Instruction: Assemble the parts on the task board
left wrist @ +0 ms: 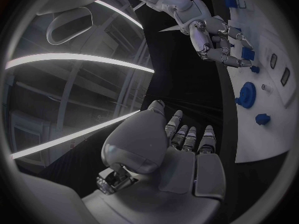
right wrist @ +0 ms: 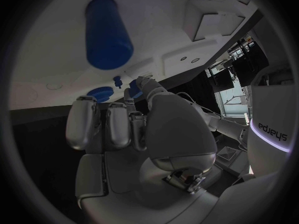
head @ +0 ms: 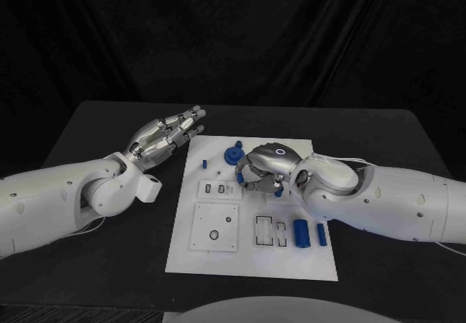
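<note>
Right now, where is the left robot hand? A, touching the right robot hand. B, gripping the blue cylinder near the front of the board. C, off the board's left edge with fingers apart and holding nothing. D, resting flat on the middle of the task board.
C: the left robot hand lies beside the task board, over the black table, fingers apart, holding nothing.

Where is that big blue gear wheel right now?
In the head view the blue gear sits near the far edge of the white task board, just left of the right robot hand, which hovers over the board's middle.
</note>
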`<action>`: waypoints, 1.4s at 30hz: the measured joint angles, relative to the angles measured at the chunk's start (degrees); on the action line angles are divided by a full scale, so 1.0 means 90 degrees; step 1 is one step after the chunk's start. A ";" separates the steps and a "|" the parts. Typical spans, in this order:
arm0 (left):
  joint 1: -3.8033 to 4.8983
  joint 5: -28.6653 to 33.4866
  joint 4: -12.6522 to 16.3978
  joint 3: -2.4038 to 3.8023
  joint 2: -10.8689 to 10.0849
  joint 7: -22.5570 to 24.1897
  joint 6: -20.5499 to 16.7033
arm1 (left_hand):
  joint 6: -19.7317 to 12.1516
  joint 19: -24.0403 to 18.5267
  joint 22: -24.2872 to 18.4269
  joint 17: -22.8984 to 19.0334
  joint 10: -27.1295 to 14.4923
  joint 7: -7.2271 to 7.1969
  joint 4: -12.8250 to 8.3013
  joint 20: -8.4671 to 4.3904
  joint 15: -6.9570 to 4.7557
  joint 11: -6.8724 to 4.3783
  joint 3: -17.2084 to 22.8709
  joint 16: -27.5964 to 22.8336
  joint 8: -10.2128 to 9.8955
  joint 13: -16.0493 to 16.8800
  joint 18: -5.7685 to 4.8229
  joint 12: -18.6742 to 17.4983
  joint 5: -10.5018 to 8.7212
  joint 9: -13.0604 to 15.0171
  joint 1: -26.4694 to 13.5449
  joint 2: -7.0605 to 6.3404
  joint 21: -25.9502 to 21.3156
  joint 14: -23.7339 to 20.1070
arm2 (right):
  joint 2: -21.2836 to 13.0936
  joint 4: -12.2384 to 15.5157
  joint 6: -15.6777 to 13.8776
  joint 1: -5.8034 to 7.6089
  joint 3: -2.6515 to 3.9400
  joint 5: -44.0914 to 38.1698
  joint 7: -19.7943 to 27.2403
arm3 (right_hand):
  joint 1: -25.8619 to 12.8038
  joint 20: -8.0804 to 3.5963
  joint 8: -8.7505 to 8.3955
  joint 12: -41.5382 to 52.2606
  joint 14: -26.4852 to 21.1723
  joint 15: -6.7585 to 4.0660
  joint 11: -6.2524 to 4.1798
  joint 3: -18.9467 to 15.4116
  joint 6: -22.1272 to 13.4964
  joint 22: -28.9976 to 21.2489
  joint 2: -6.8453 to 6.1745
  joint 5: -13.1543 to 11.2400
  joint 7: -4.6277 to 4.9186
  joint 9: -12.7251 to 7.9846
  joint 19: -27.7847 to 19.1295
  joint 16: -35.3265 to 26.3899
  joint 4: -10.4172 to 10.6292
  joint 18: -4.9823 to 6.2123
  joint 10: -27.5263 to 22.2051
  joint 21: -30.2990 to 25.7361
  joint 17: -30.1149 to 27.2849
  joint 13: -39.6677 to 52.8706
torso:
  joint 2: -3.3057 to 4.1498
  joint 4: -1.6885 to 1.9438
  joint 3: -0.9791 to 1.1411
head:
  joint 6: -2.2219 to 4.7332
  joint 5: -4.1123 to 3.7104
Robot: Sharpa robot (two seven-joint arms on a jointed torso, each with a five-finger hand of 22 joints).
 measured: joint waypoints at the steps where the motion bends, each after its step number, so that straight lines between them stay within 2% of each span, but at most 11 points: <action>1: 0.0000 0.0000 -0.0001 0.0000 0.0001 0.0000 0.0002 | 0.0000 0.0000 0.0000 -0.0001 0.0000 0.0000 0.0000 0.0000 0.0000 0.0000 0.0000 0.0000 0.0000 0.0000 0.0001 0.0000 0.0000 0.0000 0.0000 0.0000 0.0000 0.0000 | 0.0009 -0.0005 0.0000 -0.0005 0.0000 -0.0002 -0.0001 | 0.0000 0.0000 0.0000 0.0000 0.0000 0.0000 0.0000 0.0008 -0.0001 0.0000 0.0000 0.0000 0.0000 0.0001 0.0000 0.0000 -0.0008 0.0000 0.0000 0.0000 0.0000 0.0000 | 0.0000 -0.0003 0.0002 | -0.0003 0.0005; 9: 0.0000 0.0000 -0.0024 0.0000 0.0015 0.0000 0.0021 | 0.0000 0.0000 0.0000 -0.0003 0.0000 0.0000 0.0000 0.0000 0.0000 0.0000 0.0000 0.0000 0.0000 0.0000 0.0000 0.0000 0.0000 0.0000 0.0019 -0.0019 0.0000 0.0000 | 0.0076 -0.0042 0.0001 -0.0024 -0.0001 -0.0015 -0.0001 | -0.0034 0.0000 -0.0007 0.0000 0.0000 0.0000 0.0000 0.0008 -0.0023 0.0000 -0.0034 -0.0040 0.0001 -0.0001 0.0000 0.0000 -0.0009 0.0000 0.0000 0.0000 0.0000 -0.0001 | 0.0004 -0.0009 0.0009 | -0.0016 0.0018; 21: 0.0000 0.0000 -0.0047 0.0000 0.0034 0.0000 0.0039 | 0.0000 0.0000 0.0000 -0.0002 0.0000 0.0000 0.0001 0.0000 0.0000 0.0000 0.0036 0.0000 0.0000 0.0000 0.0000 0.0000 0.0000 0.0000 0.0026 -0.0026 0.0000 0.0000 | 0.0164 -0.0089 0.0085 -0.0042 0.0000 -0.0022 0.0004 | -0.0070 0.0024 -0.0044 0.0000 0.0000 0.0000 0.0000 0.0054 -0.0078 -0.0001 0.0001 -0.0171 0.0030 -0.0032 -0.0024 0.0000 -0.0018 0.0000 0.0000 -0.0026 -0.0020 -0.0001 | 0.0005 -0.0002 0.0010 | -0.0021 0.0010; 27: 0.0000 0.0001 -0.0054 0.0000 0.0045 0.0000 0.0050 | 0.0000 0.0000 0.0000 -0.0001 0.0000 0.0000 -0.0018 0.0000 0.0000 0.0000 0.0054 0.0000 0.0000 0.0000 0.0001 0.0000 0.0025 0.0000 0.0051 0.0000 0.0000 0.0000 | 0.0200 -0.0115 0.0182 -0.0055 0.0000 -0.0024 0.0002 | -0.0112 0.0024 -0.0093 0.0000 -0.0024 0.0024 0.0041 0.0071 -0.0128 -0.0001 -0.0022 -0.0240 0.0056 -0.0031 -0.0024 -0.0001 -0.0035 0.0000 -0.0005 -0.0063 -0.0039 -0.0002 | 0.0005 -0.0001 0.0007 | -0.0026 0.0002; 36: 0.0000 0.0001 -0.0072 0.0000 0.0060 0.0000 0.0071 | 0.0000 0.0000 0.0000 0.0000 0.0000 0.0000 -0.0017 0.0000 0.0000 0.0000 0.0054 0.0000 0.0000 0.0000 0.0000 0.0000 0.0025 0.0000 0.0051 0.0000 0.0000 0.0000 | 0.0230 -0.0143 0.0336 -0.0065 0.0004 -0.0026 -0.0009 | -0.0120 0.0047 -0.0167 0.0000 -0.0006 0.0043 0.0041 0.0122 -0.0224 -0.0001 -0.0015 -0.0272 0.0067 -0.0066 -0.0047 -0.0001 -0.0052 0.0000 -0.0005 -0.0113 -0.0055 -0.0002 | 0.0005 -0.0001 0.0007 | -0.0042 0.0000; 38: 0.0000 0.0001 -0.0076 0.0000 0.0064 0.0000 0.0076 | 0.0000 0.0000 0.0000 0.0001 0.0000 0.0000 -0.0017 0.0000 0.0000 0.0000 0.0053 0.0000 0.0000 0.0000 0.0000 0.0000 0.0025 -0.0001 0.0051 0.0000 0.0000 0.0000 | 0.0237 -0.0145 0.0357 -0.0065 0.0006 -0.0027 -0.0010 | -0.0146 0.0048 -0.0217 0.0000 -0.0006 0.0043 0.0041 0.0140 -0.0245 -0.0001 -0.0039 -0.0321 0.0083 -0.0080 -0.0048 0.0024 -0.0069 0.0000 -0.0005 -0.0188 -0.0055 -0.0002 | 0.0005 -0.0001 0.0007 | -0.0049 0.0000; 42: -0.0002 0.0001 -0.0088 0.0000 0.0072 0.0000 0.0086 | 0.0000 0.0000 0.0000 0.0002 0.0000 0.0000 -0.0017 0.0000 0.0002 0.0000 0.0075 0.0000 0.0000 0.0000 0.0001 0.0000 0.0025 -0.0001 0.0051 0.0000 0.0000 -0.0002 | 0.0247 -0.0155 0.0408 -0.0070 0.0005 -0.0027 -0.0014 | -0.0188 0.0069 -0.0394 -0.0025 -0.0005 0.0043 0.0063 0.0193 -0.0362 0.0002 -0.0065 -0.0612 0.0090 -0.0160 -0.0069 0.0024 -0.0104 0.0000 0.0017 -0.0259 -0.0078 -0.0002 | 0.0005 -0.0001 0.0006 | -0.0059 0.0000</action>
